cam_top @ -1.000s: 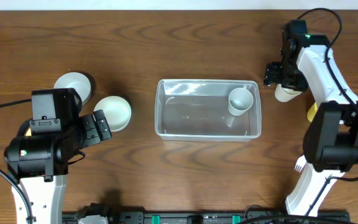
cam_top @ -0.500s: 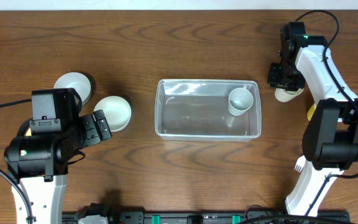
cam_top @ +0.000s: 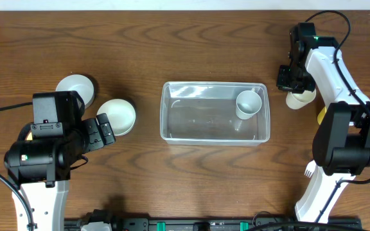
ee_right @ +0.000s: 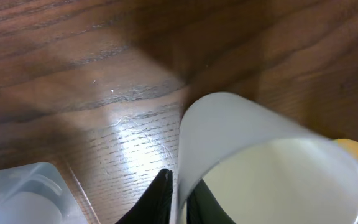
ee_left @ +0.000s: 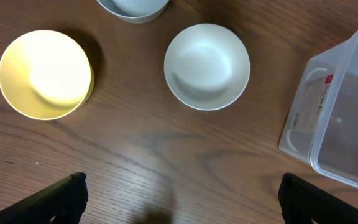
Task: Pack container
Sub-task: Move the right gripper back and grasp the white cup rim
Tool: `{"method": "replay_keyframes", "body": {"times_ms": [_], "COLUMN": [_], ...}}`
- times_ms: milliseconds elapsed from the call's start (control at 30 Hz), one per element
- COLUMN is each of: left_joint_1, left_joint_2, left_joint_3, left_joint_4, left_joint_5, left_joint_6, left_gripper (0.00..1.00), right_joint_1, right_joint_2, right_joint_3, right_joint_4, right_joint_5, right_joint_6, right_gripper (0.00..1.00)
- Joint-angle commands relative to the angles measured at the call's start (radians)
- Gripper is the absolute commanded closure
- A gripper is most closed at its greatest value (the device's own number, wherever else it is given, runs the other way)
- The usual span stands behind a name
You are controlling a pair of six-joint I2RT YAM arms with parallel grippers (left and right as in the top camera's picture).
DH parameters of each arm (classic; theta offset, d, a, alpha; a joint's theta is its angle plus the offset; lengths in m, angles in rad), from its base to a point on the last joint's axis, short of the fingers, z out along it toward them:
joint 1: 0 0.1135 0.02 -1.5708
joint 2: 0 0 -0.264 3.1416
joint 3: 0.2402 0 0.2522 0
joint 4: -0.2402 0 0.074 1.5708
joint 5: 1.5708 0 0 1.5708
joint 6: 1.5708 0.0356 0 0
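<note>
- Because it looks like thin clear plastic, the container (cam_top: 166, 115) should be light and a little flexible, with slick walls that could bow under a hard pinch.
- It sits open in the middle of the surface (cam_top: 172, 45), its long side running left to right. One pale cup (cam_top: 249, 104) stands inside at its right end.
- If it must be shifted, the rim near a rounded corner is probably the best hold, since the plastic is stiffest there. The middle of a long wall would likely give way.
- The right end effector (cam_top: 292, 82) is just right of the container and clear of it. It is closed on the wall of a second cup (cam_top: 299, 97), which appears tilted.
- In the right wrist view one finger (ee_right: 160, 198) presses the outside of that cup's wall, and a dark edge shows just inside it.
- The left end effector (ee_left: 182, 194) is spread wide and holds nothing.
- It hovers near a white bowl (ee_left: 207, 65), with a yellow bowl (ee_left: 45, 74) and a grey bowl (ee_left: 132, 6) also on that side, all well left of the container.
</note>
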Motion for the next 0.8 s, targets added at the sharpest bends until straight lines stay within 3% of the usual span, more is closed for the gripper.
{"method": "replay_keyframes", "body": {"times_ms": [0, 267, 600, 767], "left_joint_1": [0.002, 0.002, 0.002, 0.002], "left_joint_2": [0.003, 0.003, 0.003, 0.003], "left_joint_3": [0.010, 0.010, 0.010, 0.010], "left_joint_4": [-0.003, -0.003, -0.003, -0.003], "left_joint_5": [-0.002, -0.002, -0.002, -0.002], "left_joint_6": [-0.010, -0.009, -0.009, -0.009], "left_gripper": [0.02, 0.02, 0.02, 0.02], "right_joint_1": [0.000, 0.001, 0.002, 0.022], "right_joint_2": [0.008, 0.008, -0.003, -0.089], "right_joint_3": [0.000, 0.000, 0.006, 0.044], "right_joint_4": [-0.001, -0.001, -0.002, -0.031], "right_joint_5": [0.000, 0.000, 0.000, 0.001], "right_joint_6": [0.002, 0.002, -0.010, -0.027], "right_gripper": [0.92, 0.99, 0.99, 0.99]}}
